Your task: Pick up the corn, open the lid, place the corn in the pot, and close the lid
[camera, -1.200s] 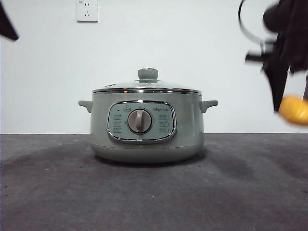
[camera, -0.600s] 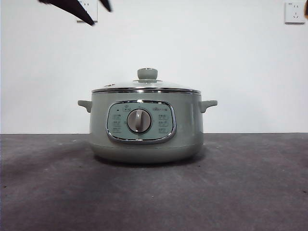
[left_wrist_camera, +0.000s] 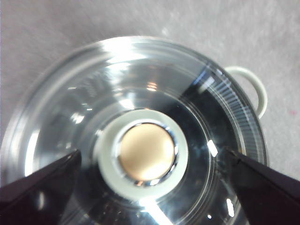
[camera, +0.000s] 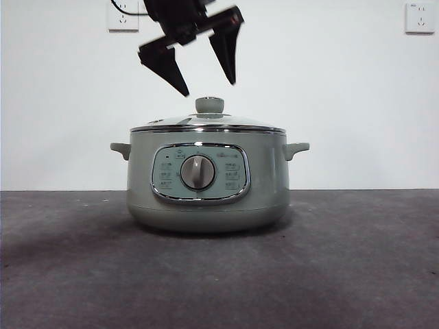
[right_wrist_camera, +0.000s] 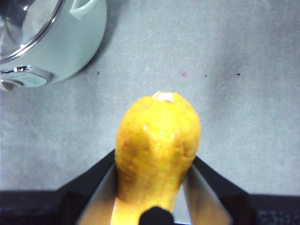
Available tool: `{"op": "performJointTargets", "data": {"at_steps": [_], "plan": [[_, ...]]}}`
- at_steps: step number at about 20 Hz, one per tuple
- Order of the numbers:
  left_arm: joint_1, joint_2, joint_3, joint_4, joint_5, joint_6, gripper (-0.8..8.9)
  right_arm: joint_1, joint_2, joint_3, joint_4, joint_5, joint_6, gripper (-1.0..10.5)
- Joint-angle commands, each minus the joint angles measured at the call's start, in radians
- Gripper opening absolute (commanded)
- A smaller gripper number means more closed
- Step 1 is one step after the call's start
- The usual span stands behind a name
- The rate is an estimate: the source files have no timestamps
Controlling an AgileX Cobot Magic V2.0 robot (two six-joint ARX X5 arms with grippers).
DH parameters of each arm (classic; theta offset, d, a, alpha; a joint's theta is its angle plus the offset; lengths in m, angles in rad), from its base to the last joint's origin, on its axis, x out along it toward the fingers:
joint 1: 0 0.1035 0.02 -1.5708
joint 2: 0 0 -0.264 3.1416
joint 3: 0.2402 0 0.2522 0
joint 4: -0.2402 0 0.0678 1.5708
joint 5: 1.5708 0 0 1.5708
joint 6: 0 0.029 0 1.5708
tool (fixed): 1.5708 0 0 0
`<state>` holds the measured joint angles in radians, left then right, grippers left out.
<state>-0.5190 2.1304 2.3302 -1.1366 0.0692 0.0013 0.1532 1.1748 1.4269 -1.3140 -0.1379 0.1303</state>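
1. front view: pot sits on the dark table, lid on it and seated flat on the chrome rim. left gripper hangs just above the lid's knob, jaws spread wide, one tip to each side of the knob, not touching it. corn and right gripper are out of this view.
2. left wrist view: looking straight down on the lid. knob sits between the two black jaws with clear gaps both sides, nothing gripped. one pot handle shows past the lid rim.
3. right wrist view: right gripper is pinching the corn, jaws pressed on both flanks, cob held off the table, well apart from the pot, whose edge shows in one corner.
4. handling, my read: lid is glass, rigid, fragile, probably slick on the dome. only sensible grip is the knob, squeezed across its sides, lifted straight up to clear the rim. chrome cap on the knob looks smooth, so grip the green collar below it. corn looks light and firm, rounded, could roll in the pinch.
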Motion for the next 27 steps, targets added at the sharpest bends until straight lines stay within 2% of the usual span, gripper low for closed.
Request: {"op": "performJointTargets", "data": {"at_steps": [1,8,10,12,19,27], "plan": [[-0.006,0.035,0.001,0.014,-0.003,0.014,6.03,0.019,-0.007,-0.001,0.000,0.001,-0.012,-0.1],[-0.003,0.066,0.001,0.031,0.009,0.014,5.78,0.076,-0.008,-0.001,-0.009,0.001,-0.011,-0.1],[-0.003,0.066,0.001,0.010,0.009,0.014,4.29,0.077,-0.008,-0.001,-0.010,0.000,-0.011,-0.1],[-0.003,0.066,0.001,0.009,0.009,0.022,3.62,0.077,-0.008,-0.001,-0.011,0.000,-0.011,-0.1],[-0.003,0.066,0.001,0.055,0.010,0.037,-0.14,0.077,-0.008,-0.001,-0.021,0.000,-0.011,-0.1],[0.005,0.048,0.003,0.083,0.009,0.038,-0.13,0.077,-0.007,-0.001,-0.010,0.000,-0.011,-0.1]]}}
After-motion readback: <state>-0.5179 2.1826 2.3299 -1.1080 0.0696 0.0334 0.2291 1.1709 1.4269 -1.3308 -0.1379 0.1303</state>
